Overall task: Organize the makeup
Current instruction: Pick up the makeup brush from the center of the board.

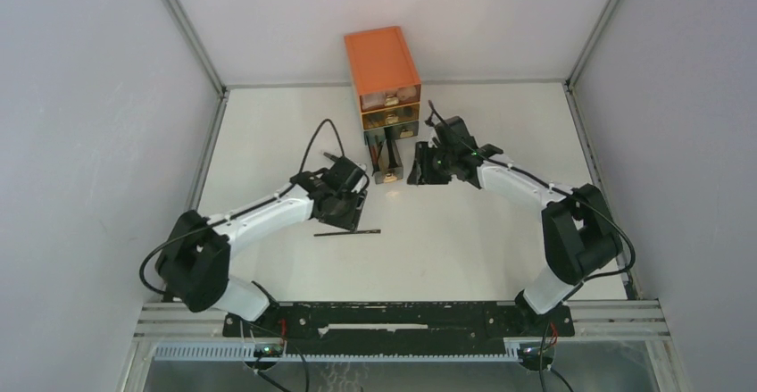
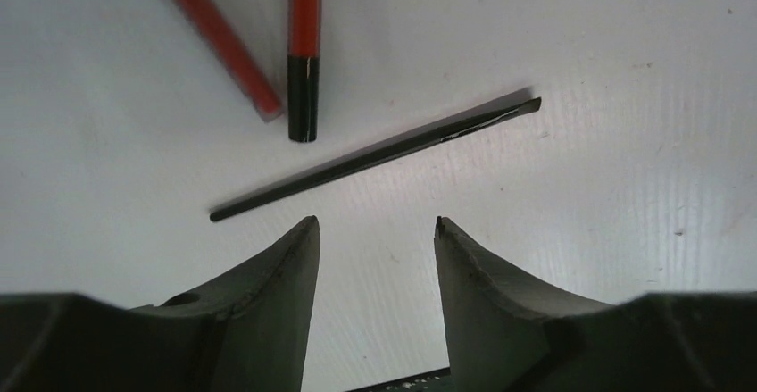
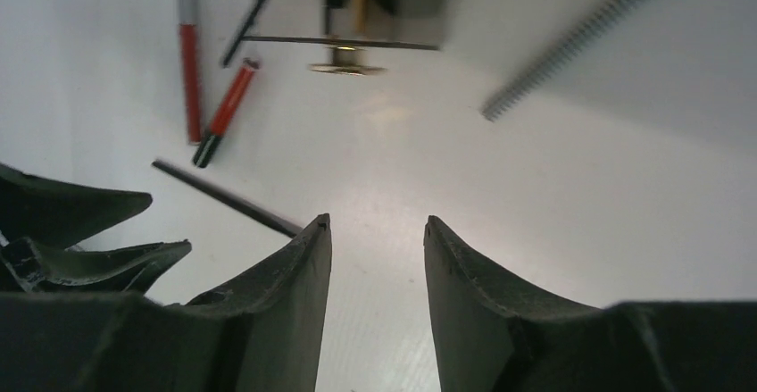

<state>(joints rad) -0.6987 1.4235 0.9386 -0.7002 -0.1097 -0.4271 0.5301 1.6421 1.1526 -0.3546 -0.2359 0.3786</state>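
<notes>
A thin black brush [image 2: 375, 155] lies flat on the white table, just beyond the tips of my left gripper [image 2: 377, 222], which is open and holds nothing. Past it lie two red pencils, one with a black end [image 2: 303, 48] and one plain red [image 2: 214, 35]. From above, the brush [image 1: 348, 231] lies just below the left gripper [image 1: 346, 209]. My right gripper [image 3: 375, 221] is open and empty over bare table, near the pulled-out bottom drawer [image 1: 386, 155]. The right wrist view shows the same pencils [image 3: 228, 111], the brush [image 3: 223, 196] and another thin black stick [image 3: 254, 12].
The orange three-drawer chest [image 1: 382, 75] stands at the back middle, its bottom drawer front and knob [image 3: 346, 66] facing the right gripper. The left gripper's fingers [image 3: 80, 222] show at the lower left of the right wrist view. A grey metal coil [image 3: 580, 35] crosses its upper right.
</notes>
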